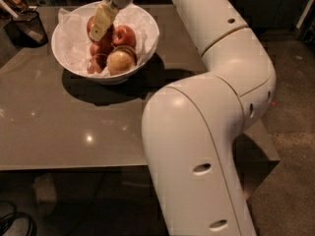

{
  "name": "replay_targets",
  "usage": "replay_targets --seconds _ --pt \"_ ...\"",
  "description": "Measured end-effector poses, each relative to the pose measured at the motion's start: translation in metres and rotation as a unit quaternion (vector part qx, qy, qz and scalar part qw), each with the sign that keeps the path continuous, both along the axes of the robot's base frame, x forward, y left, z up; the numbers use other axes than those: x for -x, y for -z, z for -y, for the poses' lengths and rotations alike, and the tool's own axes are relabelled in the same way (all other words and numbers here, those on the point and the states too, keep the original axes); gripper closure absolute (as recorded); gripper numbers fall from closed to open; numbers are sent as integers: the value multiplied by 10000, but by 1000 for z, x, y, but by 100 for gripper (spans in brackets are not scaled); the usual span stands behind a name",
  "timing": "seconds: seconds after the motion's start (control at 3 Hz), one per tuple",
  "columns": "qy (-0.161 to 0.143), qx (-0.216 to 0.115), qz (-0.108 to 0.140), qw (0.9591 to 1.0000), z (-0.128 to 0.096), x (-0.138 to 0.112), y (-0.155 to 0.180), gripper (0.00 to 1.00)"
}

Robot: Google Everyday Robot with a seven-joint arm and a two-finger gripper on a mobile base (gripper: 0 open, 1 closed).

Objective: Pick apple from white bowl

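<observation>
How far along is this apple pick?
Done: the hand is inside the white bowl, at the dark red apple. In hand: securing that apple. Left: lifting it out; it is already rising off the other apples.

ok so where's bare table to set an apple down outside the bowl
Widest bare patch: the table front, between the white bowl and the near edge, left of the arm. A narrower strip lies between bowl and black mesh cup. Crowded: inside the bowl, where the pincer rises from among apples.
</observation>
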State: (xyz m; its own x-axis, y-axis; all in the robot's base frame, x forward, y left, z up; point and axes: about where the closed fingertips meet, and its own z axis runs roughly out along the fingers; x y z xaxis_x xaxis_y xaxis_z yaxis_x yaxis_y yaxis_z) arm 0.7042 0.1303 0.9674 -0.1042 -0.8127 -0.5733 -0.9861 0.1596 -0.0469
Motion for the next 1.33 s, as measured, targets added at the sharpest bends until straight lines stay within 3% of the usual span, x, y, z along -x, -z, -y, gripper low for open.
replay_targets --seconds 0.67,1.0,1.33 --pt "-440 -569 262 9971 4 37 -59 100" --pt "-751 -898 306 9927 7 63 -79 100" --pt "-790 -1156 360 9895 20 91 -92 100"
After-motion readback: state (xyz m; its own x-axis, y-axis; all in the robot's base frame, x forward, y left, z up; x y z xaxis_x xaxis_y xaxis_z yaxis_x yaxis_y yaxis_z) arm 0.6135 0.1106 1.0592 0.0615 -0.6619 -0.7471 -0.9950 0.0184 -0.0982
